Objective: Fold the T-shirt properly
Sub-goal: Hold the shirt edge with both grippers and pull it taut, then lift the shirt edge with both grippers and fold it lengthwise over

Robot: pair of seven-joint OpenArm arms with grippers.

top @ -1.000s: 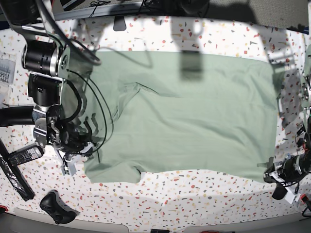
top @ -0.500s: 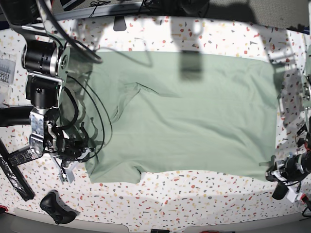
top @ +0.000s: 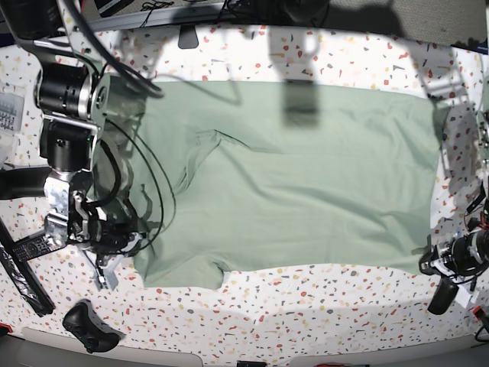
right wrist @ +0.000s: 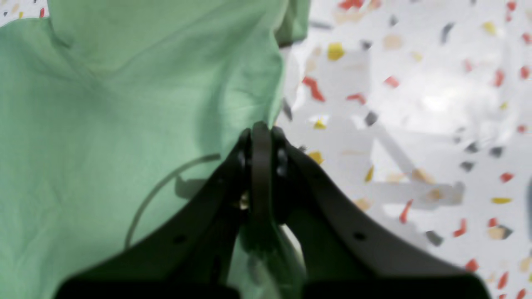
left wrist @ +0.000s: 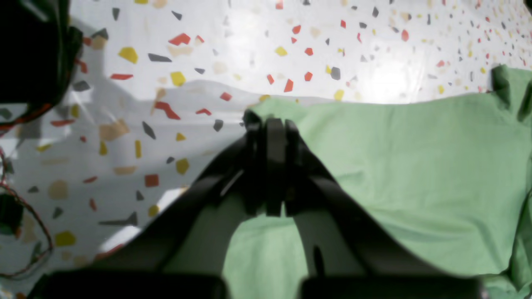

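The pale green T-shirt point(top: 306, 183) lies spread flat across the speckled table point(top: 306, 313). My right gripper point(top: 131, 246) is at the base view's lower left, shut on the shirt's near left edge. The right wrist view shows its jaws closed on the cloth edge point(right wrist: 259, 131), with the T-shirt point(right wrist: 124, 108) to the left. My left gripper point(top: 429, 264) is at the lower right, shut on the shirt's near right corner. The left wrist view shows its jaws closed point(left wrist: 270, 126) on that corner of the T-shirt point(left wrist: 415, 166).
A black game controller point(top: 90, 325), a remote point(top: 30, 246) and a black strip point(top: 23, 283) lie near the table's left front. A clear box point(top: 9, 111) sits at the left edge. Cables and stands run along the back edge point(top: 191, 15).
My left gripper has moved mainly toward the back with the shirt's near right corner, drawing the hem's right end back; my right gripper has shifted only slightly, to the left. The rest of the shirt lies as before.
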